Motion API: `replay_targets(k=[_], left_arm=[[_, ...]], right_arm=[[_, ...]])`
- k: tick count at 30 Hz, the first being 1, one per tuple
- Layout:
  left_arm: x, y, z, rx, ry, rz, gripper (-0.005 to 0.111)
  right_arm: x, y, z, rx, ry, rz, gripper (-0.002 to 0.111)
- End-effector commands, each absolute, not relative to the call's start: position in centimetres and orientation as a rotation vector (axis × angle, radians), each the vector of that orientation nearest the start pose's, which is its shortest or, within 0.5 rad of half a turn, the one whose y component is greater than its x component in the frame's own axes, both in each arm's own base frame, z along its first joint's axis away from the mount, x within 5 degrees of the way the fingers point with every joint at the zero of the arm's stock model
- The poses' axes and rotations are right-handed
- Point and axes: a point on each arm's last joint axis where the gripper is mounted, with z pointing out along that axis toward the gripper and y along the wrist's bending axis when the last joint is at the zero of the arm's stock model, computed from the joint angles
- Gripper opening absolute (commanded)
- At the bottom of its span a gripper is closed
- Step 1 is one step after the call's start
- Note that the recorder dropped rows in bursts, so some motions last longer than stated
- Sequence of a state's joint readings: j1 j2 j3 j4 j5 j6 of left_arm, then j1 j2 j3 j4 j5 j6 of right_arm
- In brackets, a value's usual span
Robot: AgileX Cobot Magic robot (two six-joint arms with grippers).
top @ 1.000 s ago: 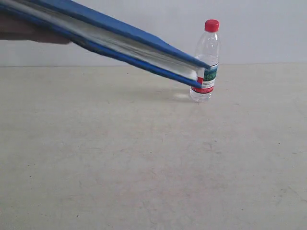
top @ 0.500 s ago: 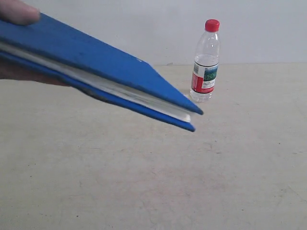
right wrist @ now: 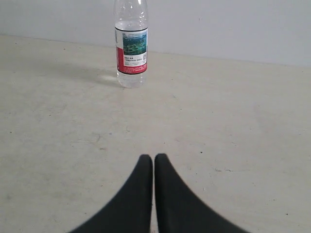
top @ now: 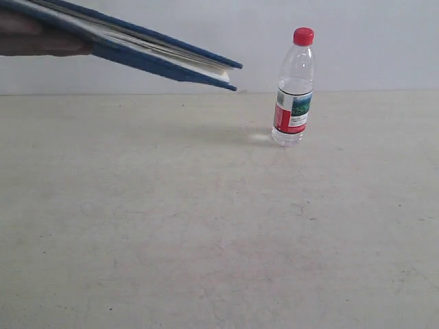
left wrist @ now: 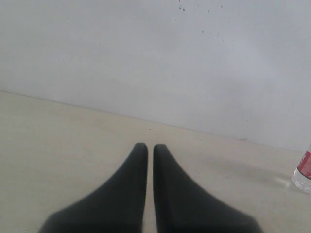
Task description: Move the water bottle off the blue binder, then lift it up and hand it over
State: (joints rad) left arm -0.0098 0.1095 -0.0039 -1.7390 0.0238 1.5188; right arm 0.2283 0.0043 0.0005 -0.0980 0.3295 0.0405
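Where each wrist view looks along its own black, tapering fingers, you see the left gripper (left wrist: 149, 148) and the right gripper (right wrist: 153, 158) pressed together, with only a hairline seam between the tips and nothing pinched. The small clear plastic water bottle (top: 295, 89) with its red screw cap and red, white and green label stands upright on the pale beige, matte, faintly scuffed table (top: 206, 240). It stands close to the plain grey-white wall (top: 377, 48). From the right wrist view the water bottle (right wrist: 131, 48) is ahead of the closed tips and well apart from them, its cap cut off by the frame edge. From the left wrist view only a sliver of its base and label (left wrist: 303, 170) shows at the frame edge, also well apart from that gripper. A clear liquid appears to fill it to about the top of the label. The flat, bright-blue rectangular binder (top: 158, 58) is off the table and tilted, its free corner dipping toward the bottle without touching it. White pages lie between its two thin covers. A blurred hand (top: 34, 44) holds its far end at the frame edge.
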Motion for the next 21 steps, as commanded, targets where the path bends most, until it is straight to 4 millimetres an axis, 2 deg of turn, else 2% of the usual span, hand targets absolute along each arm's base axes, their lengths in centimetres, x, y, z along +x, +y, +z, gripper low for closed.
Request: replay_targets(k=[1, 4, 8, 14, 15, 19, 21], left_arm=[[6.5, -0.3, 20.7, -0.16, 1.58, -0.207, 0.004], [6.5, -0.3, 20.7, -0.16, 1.58, -0.207, 0.004], [6.5, -0.3, 20.7, -0.16, 1.58, -0.207, 0.004], [6.5, -0.4, 20.7, -0.146, 1.58, -0.214, 0.004], [6.4, -0.8, 20.9, -0.101, 1.564, -0.236, 0.004], [5.6, -0.8, 21.6, 0.108, 1.486, -0.028, 0.004], [5.3, -1.4, 22.3, 0.12, 1.465, -0.127, 0.004]], right_arm=[[5.3, 0.9, 18.4, -0.231, 1.79, 0.099, 0.0], [5.3, 0.9, 18.4, -0.231, 1.794, 0.098, 0.0], [5.4, 1.1, 19.2, -0.223, 1.705, 0.114, 0.0], [5.5, 1.1, 19.2, -0.218, 1.699, 0.122, 0.0], [5.5, 1.1, 19.2, -0.218, 1.699, 0.122, 0.0], [5.5, 1.1, 19.2, -0.218, 1.699, 0.122, 0.0], [5.5, 1.1, 19.2, -0.218, 1.699, 0.122, 0.0]])
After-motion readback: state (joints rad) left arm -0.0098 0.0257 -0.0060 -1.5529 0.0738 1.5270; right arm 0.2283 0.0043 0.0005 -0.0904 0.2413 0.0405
